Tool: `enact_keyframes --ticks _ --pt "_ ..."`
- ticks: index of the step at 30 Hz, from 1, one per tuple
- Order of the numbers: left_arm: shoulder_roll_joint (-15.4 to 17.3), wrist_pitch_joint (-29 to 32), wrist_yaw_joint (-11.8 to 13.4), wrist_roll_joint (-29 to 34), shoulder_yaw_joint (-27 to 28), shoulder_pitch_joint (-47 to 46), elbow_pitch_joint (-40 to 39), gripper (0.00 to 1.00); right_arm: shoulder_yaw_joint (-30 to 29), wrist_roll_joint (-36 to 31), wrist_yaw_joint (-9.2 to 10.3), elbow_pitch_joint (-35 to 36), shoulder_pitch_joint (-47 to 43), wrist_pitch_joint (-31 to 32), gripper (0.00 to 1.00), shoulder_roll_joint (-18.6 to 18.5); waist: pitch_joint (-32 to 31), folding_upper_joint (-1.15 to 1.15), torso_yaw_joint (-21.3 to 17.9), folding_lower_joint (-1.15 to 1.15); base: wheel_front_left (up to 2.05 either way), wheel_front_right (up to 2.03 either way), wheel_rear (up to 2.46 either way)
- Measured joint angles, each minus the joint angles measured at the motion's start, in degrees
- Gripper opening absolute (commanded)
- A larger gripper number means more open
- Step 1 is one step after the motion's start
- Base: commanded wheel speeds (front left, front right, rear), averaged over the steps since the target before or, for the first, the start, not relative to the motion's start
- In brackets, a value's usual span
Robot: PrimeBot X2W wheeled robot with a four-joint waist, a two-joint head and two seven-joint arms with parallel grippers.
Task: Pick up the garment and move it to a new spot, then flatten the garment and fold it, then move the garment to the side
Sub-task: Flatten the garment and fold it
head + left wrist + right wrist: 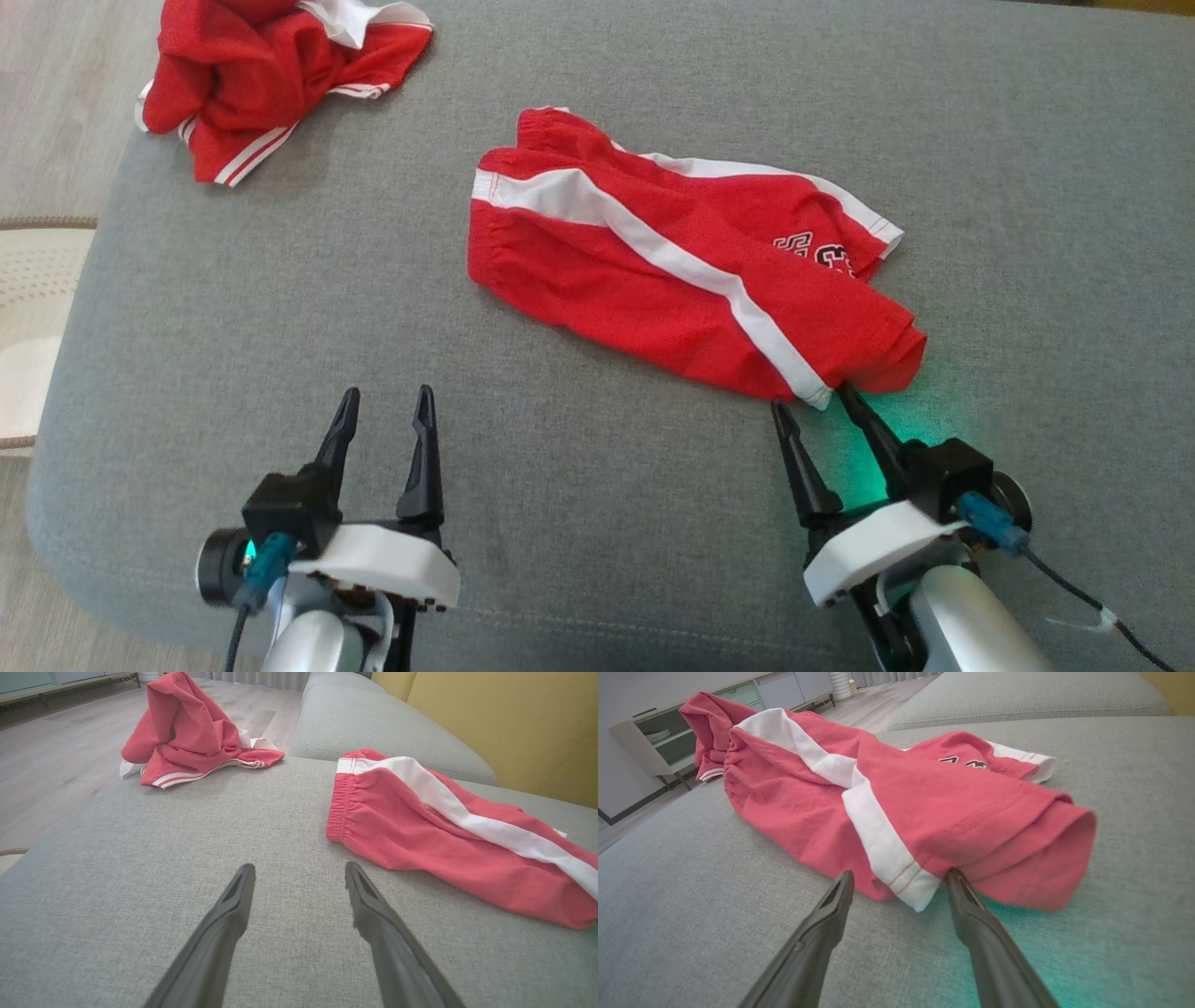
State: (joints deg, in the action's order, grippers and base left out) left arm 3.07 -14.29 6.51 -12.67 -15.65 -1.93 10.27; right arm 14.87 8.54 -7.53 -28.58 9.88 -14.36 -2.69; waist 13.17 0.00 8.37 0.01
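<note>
A: Position of garment?
B: Red shorts (pixel 672 261) lie mid sofa cushion (pixel 280 308). The long axis runs from the waistband at far left to the leg hems at near right.
A: Nearer hand?
B: Right hand (pixel 812 399). Its fingers are spread wide and hold nothing, with the tips at the near hem and the white stripe end between them. Left hand (pixel 387 392) is also wide and empty, over bare cushion, well apart from the waistband.
A: Implication?
B: Probably the right hand takes the hem; the left must reach far and rightward.
</note>
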Motion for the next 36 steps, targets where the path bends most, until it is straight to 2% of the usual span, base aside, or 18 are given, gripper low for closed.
enact_keyframes --ticks 3,6,15,20,21,22,24,27,29,32,35,36 --pt "0.0 0.0 0.0 0.0 0.0 0.0 0.1 1.00 0.6 0.3 0.00 -0.4 0.0 0.0 1.00 0.0 0.0 0.00 0.1 0.00 0.00 0.00 0.00" --pt "0.0 0.0 0.0 0.0 0.0 0.0 0.2 1.00 1.2 0.6 0.00 -1.1 0.0 0.0 0.93 0.0 0.0 0.00 0.2 0.00 0.00 0.00 0.00" --pt "0.0 0.0 0.0 0.0 0.0 0.0 0.4 1.00 1.6 1.6 0.00 -0.8 0.0 0.0 0.98 0.0 0.1 0.00 0.1 0.00 0.00 0.00 0.00" --pt "0.0 0.0 0.0 0.0 0.0 0.0 0.4 1.00 1.7 1.5 0.00 1.3 0.0 0.0 0.95 0.0 0.1 0.00 0.0 0.00 0.00 0.00 0.00" --pt "0.0 0.0 0.0 0.0 0.0 0.0 0.4 1.00 1.7 1.5 0.00 1.9 0.0 0.0 0.91 0.0 0.1 0.00 0.0 0.00 0.00 0.00 0.00" --pt "0.0 0.0 0.0 0.0 0.0 0.0 0.5 1.00 1.7 1.5 0.00 2.5 0.0 0.0 0.83 0.0 0.0 0.00 0.0 0.00 0.00 0.00 0.00" --pt "0.0 0.0 0.0 0.0 0.0 0.0 0.6 1.00 1.5 1.5 0.00 3.7 -0.1 0.0 0.52 0.0 -0.1 0.00 0.0 0.00 0.00 0.00 0.00" --pt "0.0 0.0 0.0 0.0 0.0 0.0 0.6 1.00 0.5 1.5 0.00 5.2 -0.2 0.0 0.31 0.0 -0.2 0.00 0.0 0.00 0.00 0.00 0.00" --pt "0.0 0.0 0.0 0.0 0.0 0.0 0.6 1.00 -0.5 1.5 0.00 6.1 -0.2 0.0 0.24 0.0 -0.2 0.00 0.0 0.00 0.00 0.00 0.00" --pt "0.0 0.0 0.0 0.1 0.1 0.0 0.6 1.00 -1.1 1.5 0.00 6.9 -0.4 0.0 0.22 0.0 -0.1 0.00 0.0 -0.01 0.00 0.00 0.00" --pt "0.0 0.0 0.0 0.1 0.2 0.0 0.6 1.00 -1.7 1.5 0.00 7.9 -1.0 0.0 0.03 0.0 -0.1 0.00 -0.1 0.00 0.00 0.00 0.00" --pt "0.0 0.0 0.0 0.1 0.3 0.0 0.6 1.00 -2.0 1.5 0.00 8.1 -1.3 0.0 0.00 0.0 -0.1 0.00 -0.2 0.00 0.00 0.00 0.00"
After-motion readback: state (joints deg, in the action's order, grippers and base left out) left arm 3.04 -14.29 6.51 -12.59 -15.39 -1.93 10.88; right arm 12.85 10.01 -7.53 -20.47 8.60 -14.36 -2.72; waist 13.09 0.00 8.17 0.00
